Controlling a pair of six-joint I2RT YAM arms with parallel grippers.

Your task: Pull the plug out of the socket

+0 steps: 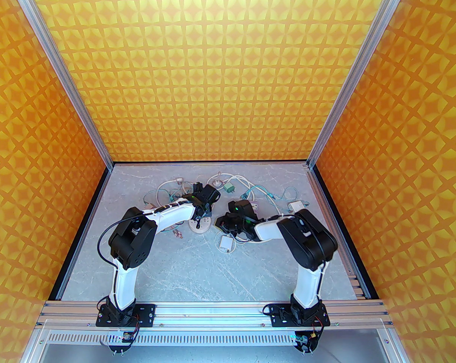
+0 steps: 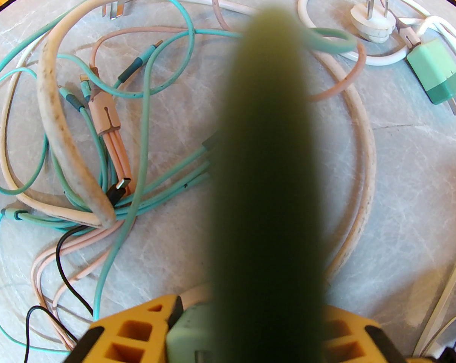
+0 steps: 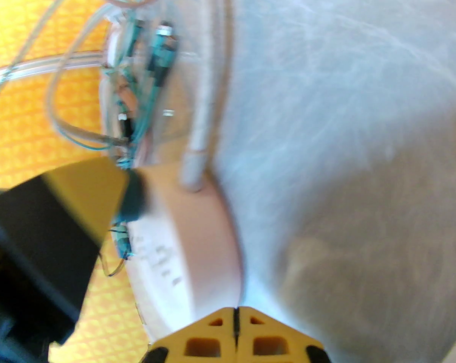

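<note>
The left tool point(image 2: 246, 335) grips the pale green plug point(image 2: 188, 338) at the round white socket point(image 3: 190, 240), mid-counter point(image 1: 197, 270). The right tool point(image 3: 235, 327), pinched fully shut, sits at the socket's edge. Tangled cables point(image 2: 99, 134) crowd the far side, and a blurred green shape point(image 2: 265, 165) blocks the middle of the left wrist view.

2 arms point(image 1: 122, 278): white links, black joints; yellow end effector fingers point(image 3: 209, 340).

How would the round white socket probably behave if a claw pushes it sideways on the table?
The socket looks low and wide, so it should slide rather than tip. The table looks smooth, so little may hold it. Its thick cable seems stiff and could swing it round.
</note>
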